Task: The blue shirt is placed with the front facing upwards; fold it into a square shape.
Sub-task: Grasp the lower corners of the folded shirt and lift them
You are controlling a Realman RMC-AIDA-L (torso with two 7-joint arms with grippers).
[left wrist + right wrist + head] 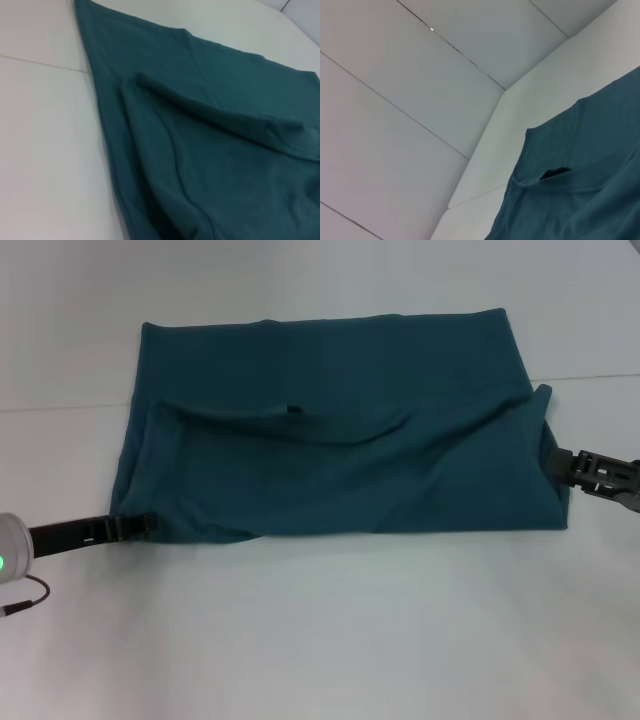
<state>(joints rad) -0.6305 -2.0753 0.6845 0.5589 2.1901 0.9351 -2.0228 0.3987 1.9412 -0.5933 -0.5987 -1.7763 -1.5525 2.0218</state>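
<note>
Where the white table [320, 640] fills nearly the whole head view, a faint seam runs across it on the left, level with the middle of the cloth, and shows again at the far right edge. At the lower left, the left gripper [148, 523] reaches in low over the table from a pale rounded wrist housing with a green light, a thin cable trailing beside it. Its dark fingers meet the near left corner of the blue shirt [330, 440], though the contact is small in view and I cannot tell how far the jaws are closed on that edge. The shirt lies spread across the middle of the table as a wide rectangle, doubled over on itself, with a raised fold curving across it and a small dark gap under that fold. On the right, the right gripper [552, 466] touches the shirt's right edge; whether its jaws are apart or pinching the cloth I cannot tell. From the right wrist view, a pale panelled surface [410, 75] with thin dark joints rises beyond the table's border.
</note>
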